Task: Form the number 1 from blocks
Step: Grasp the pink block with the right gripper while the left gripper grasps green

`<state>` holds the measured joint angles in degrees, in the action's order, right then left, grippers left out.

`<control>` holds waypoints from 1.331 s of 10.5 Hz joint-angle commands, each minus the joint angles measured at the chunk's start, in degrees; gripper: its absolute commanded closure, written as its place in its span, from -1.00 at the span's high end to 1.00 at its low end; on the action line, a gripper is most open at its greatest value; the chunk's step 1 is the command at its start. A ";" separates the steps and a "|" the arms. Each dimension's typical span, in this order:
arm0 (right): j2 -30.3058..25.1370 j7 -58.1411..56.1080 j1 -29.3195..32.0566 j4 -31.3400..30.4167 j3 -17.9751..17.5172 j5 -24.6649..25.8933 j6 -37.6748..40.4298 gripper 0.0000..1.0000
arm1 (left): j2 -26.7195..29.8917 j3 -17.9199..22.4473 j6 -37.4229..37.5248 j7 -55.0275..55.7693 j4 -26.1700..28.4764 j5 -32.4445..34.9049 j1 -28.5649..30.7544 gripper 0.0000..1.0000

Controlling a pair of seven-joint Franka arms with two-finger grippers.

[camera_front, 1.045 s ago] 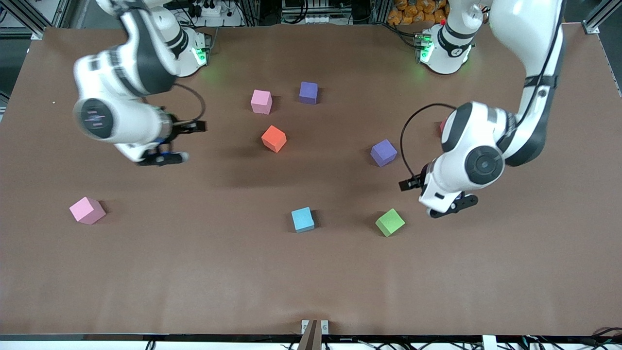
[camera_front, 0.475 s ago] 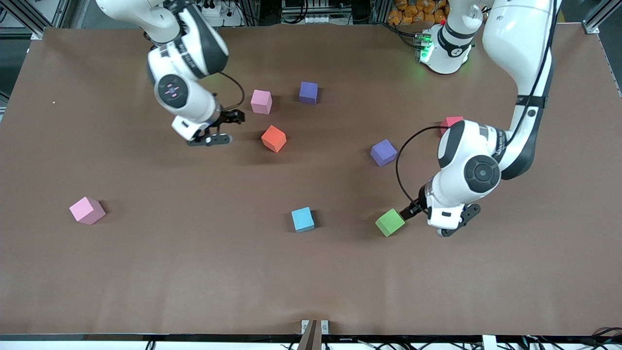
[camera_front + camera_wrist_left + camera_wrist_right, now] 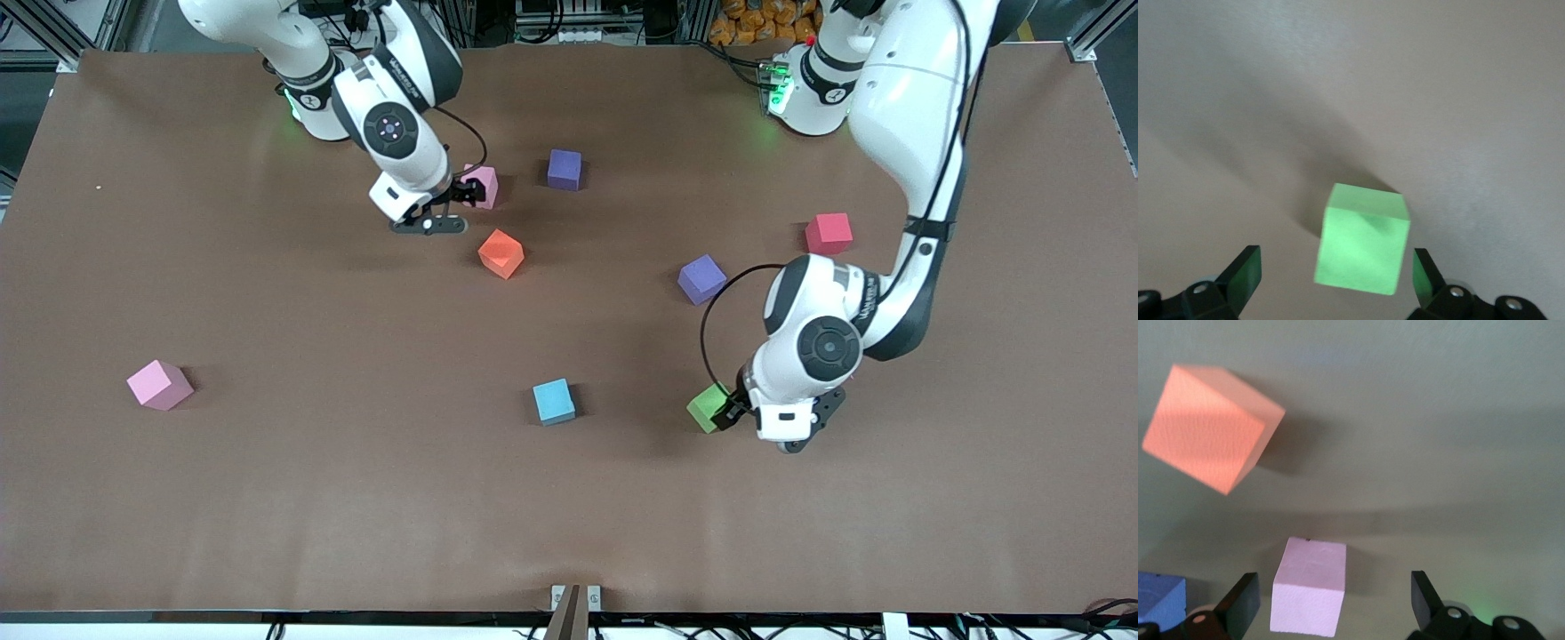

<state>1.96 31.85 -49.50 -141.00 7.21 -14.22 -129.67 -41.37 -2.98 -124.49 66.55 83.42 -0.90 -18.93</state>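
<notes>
Your left end effector (image 3: 1335,283) is hanging wide open, holding nothing, over the green block (image 3: 1361,240). That block is sitting skewed between the fingers, so closing may be twisting it away. Your right end effector (image 3: 1331,607), also open and empty, is hanging over the pink block (image 3: 1308,587), just beside the orange block (image 3: 1208,427).

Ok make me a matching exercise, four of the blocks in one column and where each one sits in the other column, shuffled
Column one:
1. green block
2. red block
3. light blue block
4. orange block

Column two:
A. alone near the table's middle, nearer the front camera than the orange one
B. under the open left claw
C. beside the right claw, apart from it
D. toward the left arm's end, beside that arm

Pairs: 1-B, 2-D, 3-A, 4-C
</notes>
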 commanded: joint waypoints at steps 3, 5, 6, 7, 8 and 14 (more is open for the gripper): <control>1.99 0.75 -5.16 -2.70 -1.05 -6.94 -5.66 1.00 | -4.07 0.61 -2.95 3.15 -2.03 2.91 -3.04 1.00; 2.61 0.75 -5.96 -4.46 -1.14 -6.96 -7.70 1.00 | -4.07 0.61 -2.95 3.15 -1.68 3.36 -3.13 1.00; 2.70 0.75 -6.05 -4.64 -1.14 -6.96 -7.70 1.00 | -4.07 0.61 -2.95 3.07 -1.59 3.36 -3.04 1.00; 3.40 0.75 -6.05 -4.64 -1.14 -6.96 -7.79 1.00 | -4.07 0.61 -2.95 2.98 -1.59 3.45 -3.04 1.00; 3.92 0.75 -6.48 -4.64 -1.14 -7.05 -8.05 1.00 | -4.16 0.61 -2.95 2.72 -1.50 3.45 -2.96 1.00; 6.83 7.77 -8.86 -5.68 -1.58 -7.05 -14.45 0.67 | -6.27 0.52 -3.03 2.01 -1.59 6.17 -2.52 1.00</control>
<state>9.31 37.30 -57.34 -145.01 5.79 -19.70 -141.63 -46.85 -2.60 -127.46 67.85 82.86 3.66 -21.48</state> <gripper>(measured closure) 0.101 0.000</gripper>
